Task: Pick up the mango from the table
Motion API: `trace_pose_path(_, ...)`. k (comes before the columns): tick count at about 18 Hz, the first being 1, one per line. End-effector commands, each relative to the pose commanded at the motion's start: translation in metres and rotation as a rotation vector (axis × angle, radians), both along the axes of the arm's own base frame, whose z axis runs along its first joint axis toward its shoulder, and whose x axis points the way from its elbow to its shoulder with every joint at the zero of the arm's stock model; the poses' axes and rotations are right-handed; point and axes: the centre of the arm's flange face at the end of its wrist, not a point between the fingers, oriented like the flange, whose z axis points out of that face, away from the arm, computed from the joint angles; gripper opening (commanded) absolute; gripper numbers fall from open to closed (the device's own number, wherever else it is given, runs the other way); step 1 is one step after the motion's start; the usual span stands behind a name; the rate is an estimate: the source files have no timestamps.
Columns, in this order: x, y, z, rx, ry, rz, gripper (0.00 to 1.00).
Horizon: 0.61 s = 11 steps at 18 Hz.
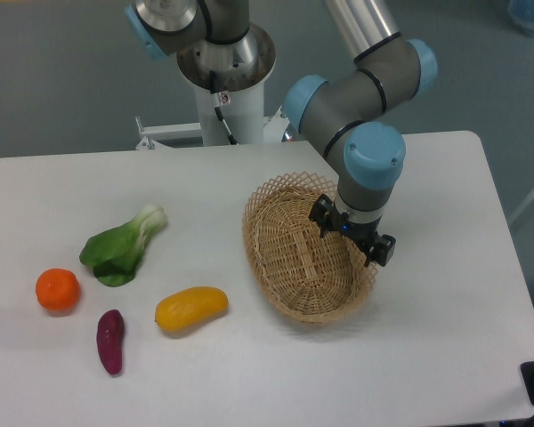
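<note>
The mango lies on the white table, left of a wicker basket. A purple sweet potato, tangerine and bok choy sit further left. The gripper hangs over the basket; its fingers are spread wide open.

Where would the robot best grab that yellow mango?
Probably across the middle of the mango, coming straight down from above. It lies flat on the table with its long axis running left to right, so the narrower width suits the end effector, and nothing crowds it.
</note>
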Motion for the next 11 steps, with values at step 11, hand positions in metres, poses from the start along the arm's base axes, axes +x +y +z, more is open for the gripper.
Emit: trace_pose_path(11,-0.0002,0.001,0.0025,0.007,-0.003,0.006,1.0)
